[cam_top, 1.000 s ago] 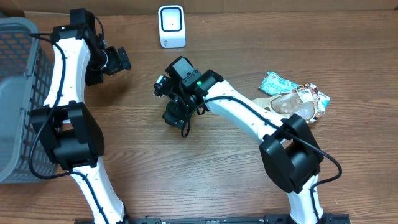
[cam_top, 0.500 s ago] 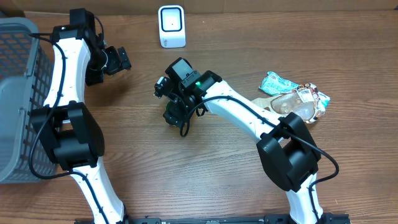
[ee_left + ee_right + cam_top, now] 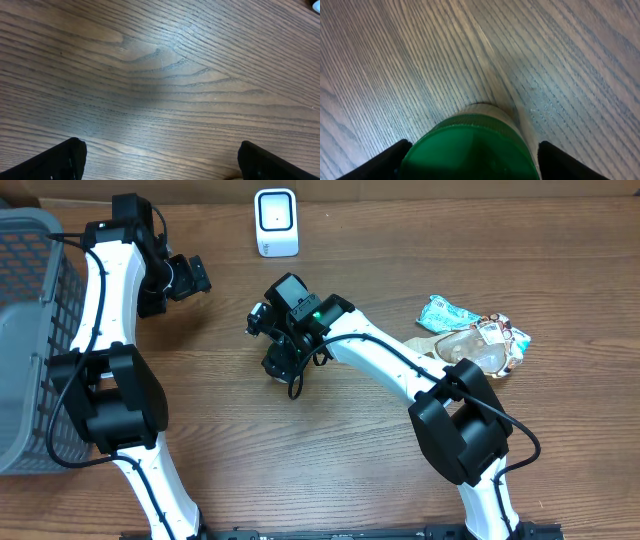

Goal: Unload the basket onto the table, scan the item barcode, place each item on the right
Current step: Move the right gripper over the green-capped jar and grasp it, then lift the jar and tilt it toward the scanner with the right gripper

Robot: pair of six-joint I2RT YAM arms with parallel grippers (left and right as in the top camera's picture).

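The item is a container with a round green lid [image 3: 470, 150] and a pale body, standing upright on the wooden table. In the right wrist view my right gripper [image 3: 470, 162] straddles the lid, one dark finger [image 3: 380, 162] close at its left and the other [image 3: 570, 162] a small gap off at its right; it is open. From overhead the right gripper [image 3: 280, 363] covers the item. The white barcode scanner [image 3: 276, 222] stands at the back of the table. My left gripper [image 3: 190, 277] hangs open over bare wood [image 3: 160, 90], holding nothing.
A grey plastic basket [image 3: 20, 330] fills the left edge. Crumpled snack packets [image 3: 470, 340], teal and clear, lie at the right behind the right arm's base link.
The right gripper's jaws have narrowed toward the green lid and the arm has edged slightly left. The left arm has not moved.
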